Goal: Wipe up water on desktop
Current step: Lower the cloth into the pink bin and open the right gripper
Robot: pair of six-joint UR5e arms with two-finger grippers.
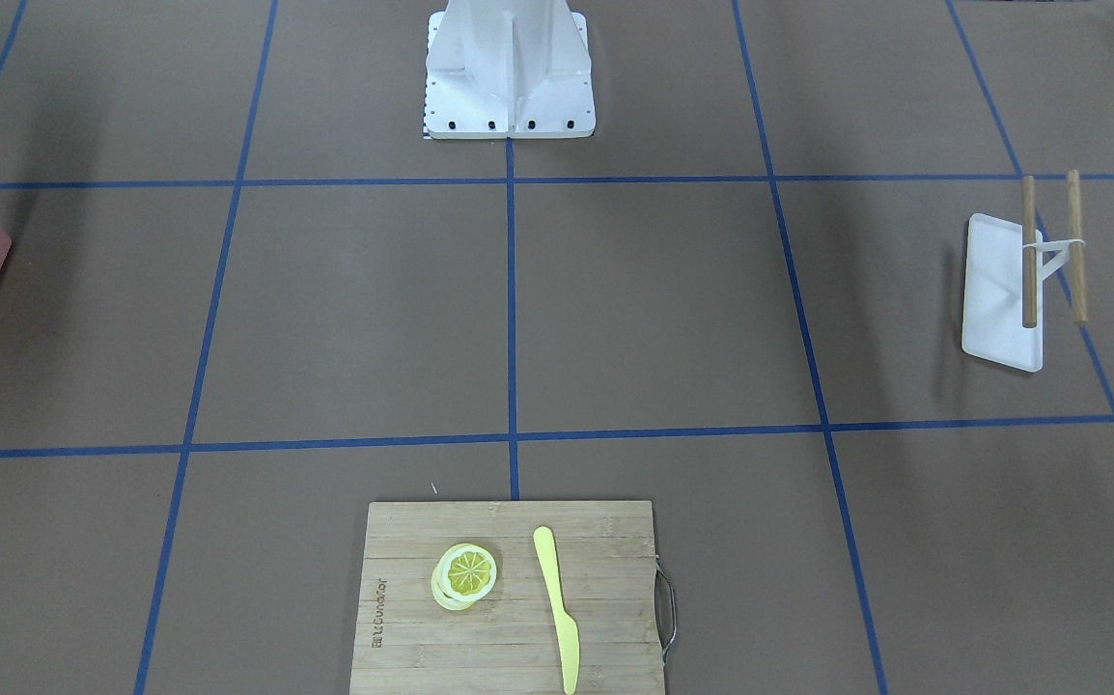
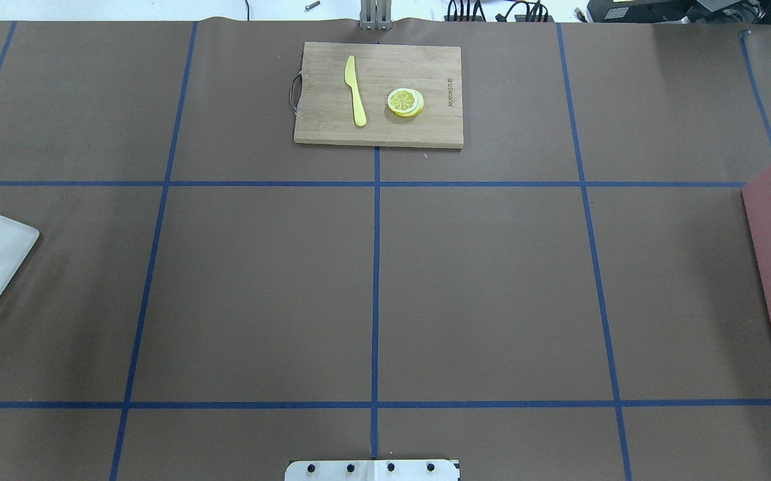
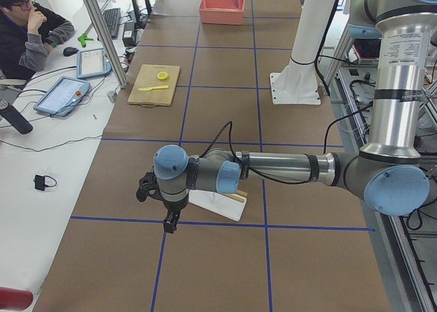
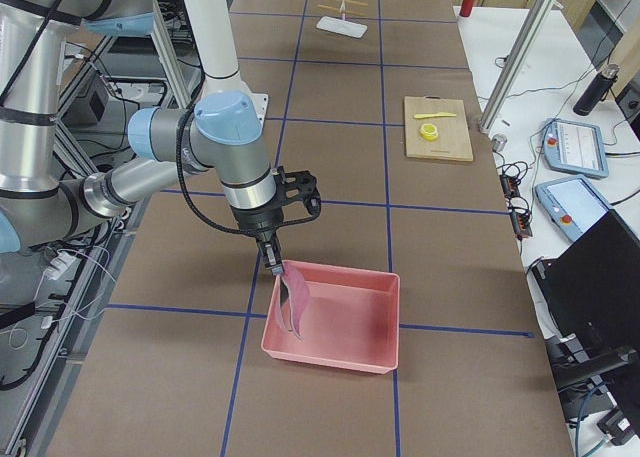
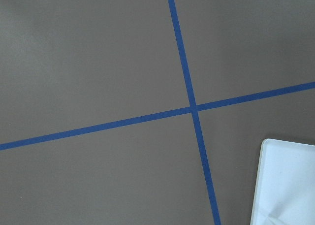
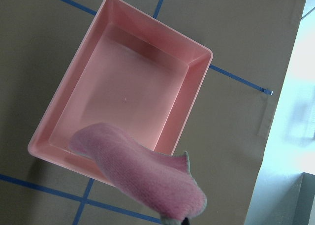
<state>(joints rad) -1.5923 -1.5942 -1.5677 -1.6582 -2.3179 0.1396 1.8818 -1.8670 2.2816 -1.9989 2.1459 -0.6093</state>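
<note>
The desktop [image 2: 492, 280] is a matte brown top crossed by blue tape lines; no water shows on it in any view. My right gripper [image 4: 272, 255] hangs over the near end of a pink bin [image 4: 385, 352], shut on a pink cloth [image 4: 292, 299] that dangles into it. In the right wrist view the pink cloth [image 6: 142, 176] hangs from the bottom edge above the pink bin [image 6: 197, 82]. My left gripper [image 3: 168, 222] points down beside a white tray [image 3: 218, 206]; I cannot tell whether it is open or shut. The left wrist view shows only tabletop and a corner of the white tray [image 5: 290, 185].
A bamboo cutting board [image 2: 319, 127] with a yellow knife [image 2: 356, 90] and lemon slices [image 2: 405, 102] lies at the far centre. The white tray [image 1: 996, 309] carries two wooden sticks. The robot base [image 1: 509, 77] stands at the near centre. A person [image 3: 27, 32] sits beyond the table.
</note>
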